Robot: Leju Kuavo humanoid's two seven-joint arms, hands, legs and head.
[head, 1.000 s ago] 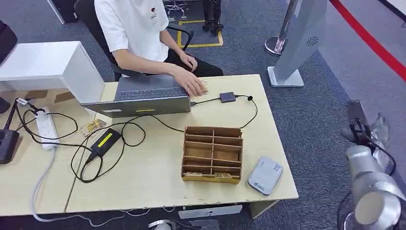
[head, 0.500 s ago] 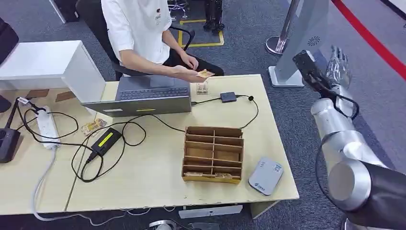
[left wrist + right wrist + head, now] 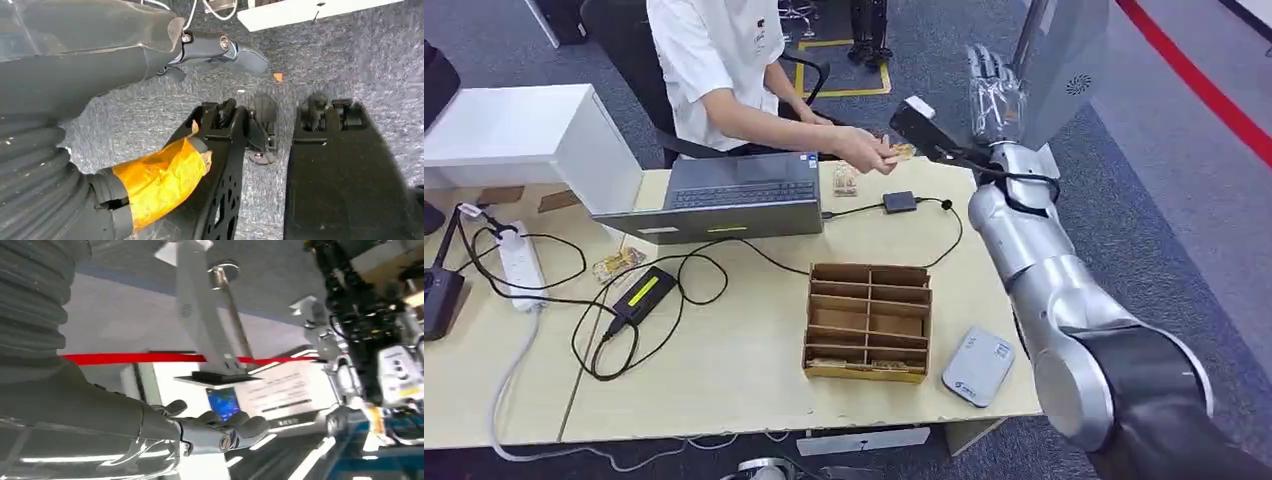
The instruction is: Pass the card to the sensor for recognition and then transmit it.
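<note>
The card (image 3: 902,152) was held out by the person's hand (image 3: 867,152) toward the raised right hand (image 3: 992,92), whose fingers were spread and empty, evidently for a handover.

No words, numbers or brand names can be made out. The person's white shirt (image 3: 709,45) has a small dark mark on the chest, too small to read. The grey card reader (image 3: 977,366), lying on the counter (image 3: 724,370) just beside the wooden organizer box (image 3: 867,322), bears a small blue mark and faint print that cannot be read. The laptop (image 3: 724,195) beyond that box has a small blue sticker by its keyboard, unreadable. In the right wrist view a white signboard (image 3: 285,390) carries blurred lines of print beside a blue screen (image 3: 223,402).
</note>
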